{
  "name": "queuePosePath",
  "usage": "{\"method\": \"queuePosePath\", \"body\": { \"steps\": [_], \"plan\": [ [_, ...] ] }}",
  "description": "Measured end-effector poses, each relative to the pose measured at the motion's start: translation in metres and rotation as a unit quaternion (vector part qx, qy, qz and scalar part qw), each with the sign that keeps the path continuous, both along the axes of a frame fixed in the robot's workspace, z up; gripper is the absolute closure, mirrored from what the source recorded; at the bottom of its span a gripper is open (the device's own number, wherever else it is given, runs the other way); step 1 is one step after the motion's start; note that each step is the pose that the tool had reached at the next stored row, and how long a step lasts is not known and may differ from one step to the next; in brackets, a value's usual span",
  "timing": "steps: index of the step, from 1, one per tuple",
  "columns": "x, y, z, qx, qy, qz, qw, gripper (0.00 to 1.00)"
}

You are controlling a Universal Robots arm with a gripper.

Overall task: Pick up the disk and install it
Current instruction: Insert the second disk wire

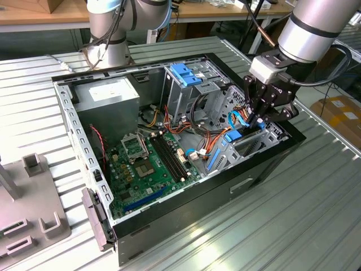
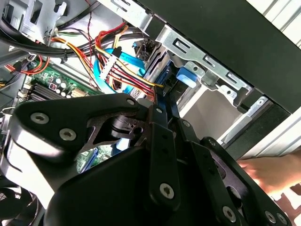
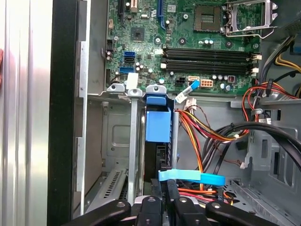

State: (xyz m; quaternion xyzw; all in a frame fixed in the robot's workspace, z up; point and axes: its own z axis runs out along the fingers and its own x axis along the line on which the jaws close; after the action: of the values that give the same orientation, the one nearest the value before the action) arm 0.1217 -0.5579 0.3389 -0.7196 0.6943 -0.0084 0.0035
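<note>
The disk (image 3: 157, 123) stands on edge in the lower bay of the open computer case (image 1: 271, 169), at the end on the exterior view's right. Its bright blue bracket faces the first wrist camera, with the dark metal body behind it. In the exterior view the disk (image 1: 233, 137) shows as a blue patch low between the bay walls. My gripper (image 1: 260, 117) reaches down into the case right over it, and its fingers (image 3: 168, 193) sit close together, shut on the disk's edge. In the second wrist view the fingertips (image 2: 165, 104) end at the blue bracket (image 2: 190, 76).
Red, yellow and orange wires (image 3: 202, 129) and a light blue flat cable (image 3: 190, 177) crowd the bay beside the disk. The motherboard (image 1: 149, 164) lies on the case floor. A blue-topped drive cage (image 1: 189, 76) stands at the back. A hand (image 2: 275, 173) rests outside the case wall.
</note>
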Motion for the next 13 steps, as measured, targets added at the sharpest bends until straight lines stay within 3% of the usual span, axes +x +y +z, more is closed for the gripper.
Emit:
{"method": "queuePosePath", "body": {
  "steps": [7,10,13],
  "plan": [
    [0.0001,0.0001,-0.0023,0.0014,-0.0002,0.000,1.00000,0.83],
    [0.0000,0.0000,-0.0015,0.0004,-0.0001,0.000,1.00000,0.65],
    [0.0000,0.0000,-0.0007,0.0002,0.0000,0.000,1.00000,0.58]
  ]
}}
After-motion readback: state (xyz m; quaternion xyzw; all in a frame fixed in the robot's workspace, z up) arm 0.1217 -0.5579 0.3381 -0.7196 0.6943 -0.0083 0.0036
